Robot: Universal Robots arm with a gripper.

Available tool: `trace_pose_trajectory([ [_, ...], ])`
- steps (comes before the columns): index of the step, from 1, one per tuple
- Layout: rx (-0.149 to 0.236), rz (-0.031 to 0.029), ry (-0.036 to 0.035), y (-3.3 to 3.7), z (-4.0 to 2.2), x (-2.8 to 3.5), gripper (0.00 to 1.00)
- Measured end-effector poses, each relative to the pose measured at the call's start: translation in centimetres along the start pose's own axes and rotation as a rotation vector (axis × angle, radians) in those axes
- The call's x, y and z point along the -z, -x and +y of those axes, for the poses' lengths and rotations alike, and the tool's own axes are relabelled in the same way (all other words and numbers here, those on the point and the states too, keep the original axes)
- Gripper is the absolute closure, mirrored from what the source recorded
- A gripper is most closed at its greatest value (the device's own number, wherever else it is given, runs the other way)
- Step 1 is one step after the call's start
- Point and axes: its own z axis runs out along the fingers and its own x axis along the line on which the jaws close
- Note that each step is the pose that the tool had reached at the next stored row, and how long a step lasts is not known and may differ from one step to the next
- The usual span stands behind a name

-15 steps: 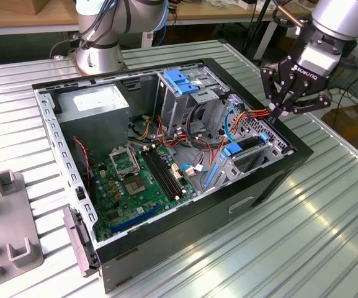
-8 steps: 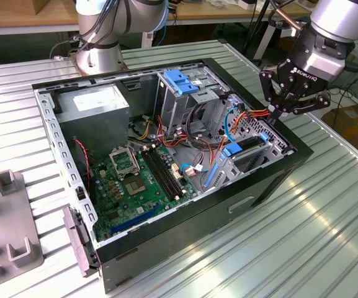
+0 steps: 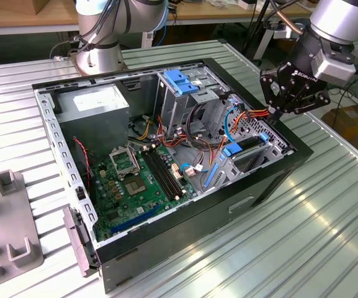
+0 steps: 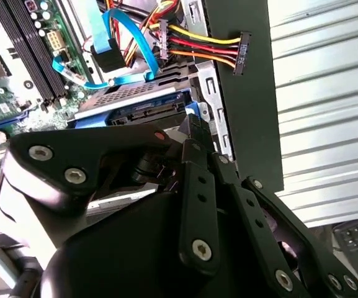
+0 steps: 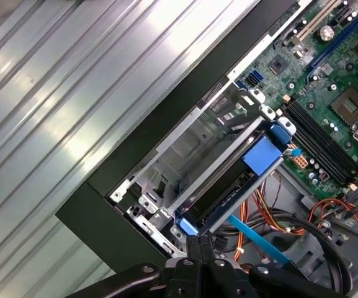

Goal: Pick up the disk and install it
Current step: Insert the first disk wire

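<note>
The disk (image 3: 251,143) stands on edge in the drive bay at the front corner of the open computer case (image 3: 272,180), on the exterior view's right, with blue rails along its edges. In the first wrist view the disk (image 5: 225,189) sits in the metal bay with a blue tab at one end. In the second wrist view the disk (image 4: 132,98) shows its connector end. My gripper (image 3: 277,115) hangs just above the case's rim beside the bay, apart from the disk. Its fingers (image 5: 198,243) are pressed together with nothing between them.
A loose red-yellow-black power cable (image 4: 216,49) and a blue data cable (image 4: 113,37) hang over the bay near the disk's connector. The motherboard (image 3: 135,180), a grey power supply (image 3: 98,102) and a metal cage with a blue handle (image 3: 182,81) fill the case. Grey fixtures (image 3: 8,242) lie on the slatted table.
</note>
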Motion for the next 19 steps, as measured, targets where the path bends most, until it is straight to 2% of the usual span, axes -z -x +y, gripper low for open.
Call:
trace_pose_trajectory([
  [1,0.002,0.0056,-0.0057,-0.05,-0.1,-0.01,0.9],
  [2,0.004,0.017,-0.0174,0.01,-0.28,-0.01,0.9],
  [3,0.004,0.0249,-0.0253,0.11,-0.44,0.0,0.9],
  [5,0.005,0.0333,-0.0341,0.28,-0.77,-0.01,0.9],
  [7,0.011,0.038,-0.0394,0.4,-0.98,-0.02,0.9],
  [8,0.027,0.041,-0.043,0.49,-1.12,-0.03,0.9],
  [9,0.038,0.0416,-0.0445,0.53,-1.15,-0.06,0.9],
  [10,0.057,0.0426,-0.0465,0.54,-1.17,-0.08,0.9],
  [12,0.12,0.0435,-0.051,0.55,-1.18,-0.17,0.9],
  [15,0.171,0.0472,-0.0575,0.55,-1.17,-0.23,0.9],
  [16,0.178,0.0505,-0.0606,0.55,-1.18,-0.23,0.9],
  [18,0.192,0.0624,-0.0719,0.63,-1.35,-0.25,0.9],
  [19,0.198,0.0663,-0.0752,0.68,-1.45,-0.25,0.89],
])
